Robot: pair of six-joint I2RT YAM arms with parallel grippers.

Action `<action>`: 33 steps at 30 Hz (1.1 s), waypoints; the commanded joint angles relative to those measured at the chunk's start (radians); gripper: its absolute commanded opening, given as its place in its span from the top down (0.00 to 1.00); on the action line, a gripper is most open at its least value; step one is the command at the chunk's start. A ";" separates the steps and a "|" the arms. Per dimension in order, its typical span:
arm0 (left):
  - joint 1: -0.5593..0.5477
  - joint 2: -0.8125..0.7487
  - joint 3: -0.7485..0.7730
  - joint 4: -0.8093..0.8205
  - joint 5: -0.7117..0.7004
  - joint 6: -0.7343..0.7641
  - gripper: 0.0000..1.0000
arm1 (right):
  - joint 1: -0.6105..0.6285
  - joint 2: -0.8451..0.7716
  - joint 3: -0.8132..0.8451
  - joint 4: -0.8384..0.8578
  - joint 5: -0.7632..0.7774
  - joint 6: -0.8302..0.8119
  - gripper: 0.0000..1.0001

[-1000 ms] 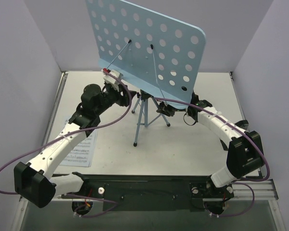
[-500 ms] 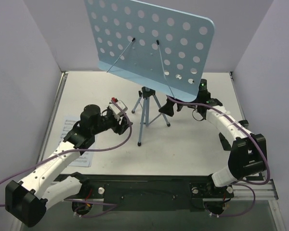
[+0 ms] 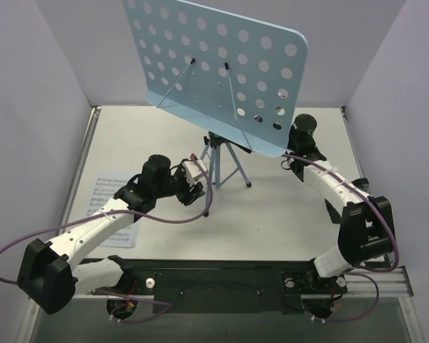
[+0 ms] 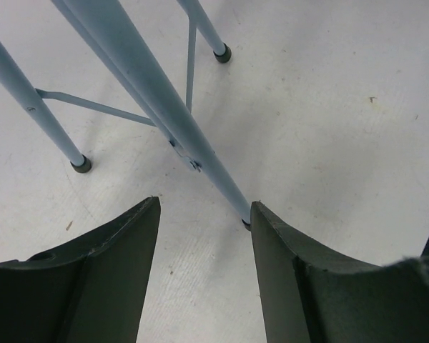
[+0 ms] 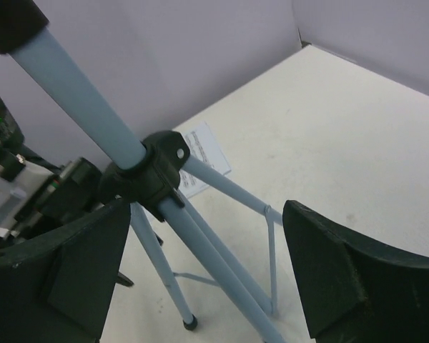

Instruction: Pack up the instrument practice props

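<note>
The light-blue music stand (image 3: 218, 68) stands upright near the middle of the bench (image 3: 293, 221), its hole-punched plate tilted and hiding much of the far side from the top camera. Its tripod legs (image 3: 211, 179) are splayed, with rubber feet on the white surface.

The left tool (image 4: 204, 236) sits low at about 8 o'clock from the tripod, pointing at it. Its fingers (image 4: 93, 286) are spread apart and grip nothing. The foot (image 4: 246, 224) of the nearest leg sits well below and beyond the finger tips.

The right arm (image 3: 329, 186) reaches in from 3 o'clock, its wrist beside the plate's lower corner. The right tool (image 5: 207, 250) is also spread wide and holds nothing. Its wrist camera looks at the black hub (image 5: 154, 175) where the legs meet the pole, which shows between the two fingers, apart from both.

A white sheet-music page (image 3: 113, 218) lies flat at 8 o'clock from the stand, near the bench's left edge, partly under the left arm (image 3: 93, 229)
</note>
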 commanded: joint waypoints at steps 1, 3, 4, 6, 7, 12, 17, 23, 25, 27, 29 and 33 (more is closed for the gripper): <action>-0.009 0.032 0.049 0.031 0.026 0.044 0.37 | 0.021 0.009 0.046 0.303 -0.069 0.205 0.18; -0.012 0.044 0.038 0.044 0.031 0.052 0.37 | 0.039 0.017 0.065 0.310 -0.070 0.211 0.17; -0.016 0.047 0.028 0.052 0.029 0.052 0.37 | 0.045 0.022 0.066 0.315 -0.075 0.214 0.17; -0.027 0.053 0.018 0.064 0.024 0.049 0.37 | 0.070 0.035 0.080 0.332 -0.087 0.226 0.18; -0.030 0.055 0.012 0.067 0.021 0.049 0.37 | 0.082 0.046 0.088 0.345 -0.087 0.243 0.18; -0.053 0.058 -0.015 0.099 -0.005 0.049 0.40 | 0.122 0.080 0.123 0.364 -0.038 0.277 0.25; -0.079 0.070 -0.045 0.151 -0.038 0.037 0.42 | 0.144 0.106 0.161 0.339 0.023 0.298 0.39; -0.099 0.104 -0.065 0.222 -0.104 -0.034 0.43 | 0.154 0.130 0.201 0.306 0.020 0.272 0.55; -0.107 0.124 -0.065 0.256 -0.106 -0.048 0.43 | 0.156 0.137 0.212 0.286 0.019 0.265 0.59; -0.118 0.150 -0.059 0.288 -0.103 -0.058 0.43 | 0.156 0.141 0.224 0.264 0.011 0.260 0.62; -0.125 0.176 -0.055 0.314 -0.100 -0.075 0.43 | 0.156 0.138 0.239 0.234 0.008 0.246 0.65; -0.139 0.232 -0.086 0.357 -0.137 -0.152 0.49 | 0.156 0.141 0.258 0.168 0.005 0.231 0.73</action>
